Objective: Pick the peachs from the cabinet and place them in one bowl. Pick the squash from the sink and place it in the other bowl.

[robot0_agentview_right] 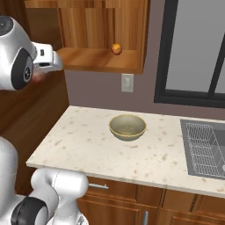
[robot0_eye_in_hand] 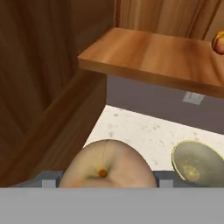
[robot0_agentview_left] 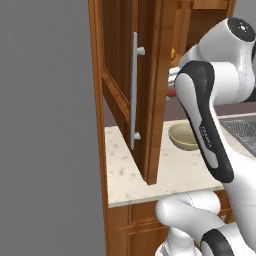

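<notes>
- Gripper (robot0_eye_in_hand: 105, 183) clamped on one peach (robot0_eye_in_hand: 107, 165), which bulges large between the two dark finger tips in the hand view, its stem dimple facing the camera.
- Held out in front of the open cabinet (robot0_agentview_right: 101, 30), below and left of its shelf edge, above the left end of the counter (robot0_agentview_right: 88, 145); in the right base view a reddish patch of fruit just visible under the white wrist.
- Second peach (robot0_agentview_right: 116, 48) sitting on the cabinet shelf near its right end, well apart from the hand; seen too at the far right edge of the hand view (robot0_eye_in_hand: 218, 42).
- Cabinet door (robot0_agentview_left: 125, 80) swung wide open, grey bar handle (robot0_agentview_left: 134, 90) upright on its face.
- Tan bowl (robot0_agentview_right: 127, 126) upright on the speckled counter, roughly midway along it, nothing visible inside; also at lower right of the hand view (robot0_eye_in_hand: 197, 165) and right of the door edge in the left base view (robot0_agentview_left: 184, 137).
- Sink (robot0_agentview_right: 205, 147) with its wire rack at the right end of the counter, well apart from the bowl.
- White wall outlet (robot0_agentview_right: 127, 82) on the wall under the cabinet, above the bowl.
</notes>
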Tool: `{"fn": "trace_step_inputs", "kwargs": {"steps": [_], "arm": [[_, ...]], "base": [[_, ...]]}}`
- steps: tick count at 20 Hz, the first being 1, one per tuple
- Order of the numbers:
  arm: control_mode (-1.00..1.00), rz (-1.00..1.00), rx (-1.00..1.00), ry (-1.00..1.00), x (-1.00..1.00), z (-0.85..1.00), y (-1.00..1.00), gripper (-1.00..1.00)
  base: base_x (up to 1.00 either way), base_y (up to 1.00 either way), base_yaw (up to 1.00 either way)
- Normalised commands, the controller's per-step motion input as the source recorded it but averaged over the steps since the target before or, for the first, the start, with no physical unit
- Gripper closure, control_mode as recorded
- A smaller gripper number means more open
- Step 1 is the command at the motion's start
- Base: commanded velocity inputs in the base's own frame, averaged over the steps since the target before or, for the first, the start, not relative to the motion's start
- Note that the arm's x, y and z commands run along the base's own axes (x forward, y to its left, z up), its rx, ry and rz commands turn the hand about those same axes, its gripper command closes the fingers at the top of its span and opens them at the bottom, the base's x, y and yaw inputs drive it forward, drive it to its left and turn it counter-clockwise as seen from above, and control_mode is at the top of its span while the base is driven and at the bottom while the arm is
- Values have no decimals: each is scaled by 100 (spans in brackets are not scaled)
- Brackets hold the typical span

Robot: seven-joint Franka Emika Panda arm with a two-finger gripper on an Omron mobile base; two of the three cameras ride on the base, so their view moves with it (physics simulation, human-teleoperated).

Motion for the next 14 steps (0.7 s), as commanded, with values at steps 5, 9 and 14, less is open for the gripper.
{"fn": "trace_step_inputs", "kwargs": {"steps": [5,9,14], "arm": [[-100,-11,-4,25,0,-51,-20,100],[-100,-12,0,6,-2,-55,-17,100],[-100,-11,0,0,-1,-55,-17,100]], "base": [[0,0,0],[0,0,0],[0,0,0]]}}
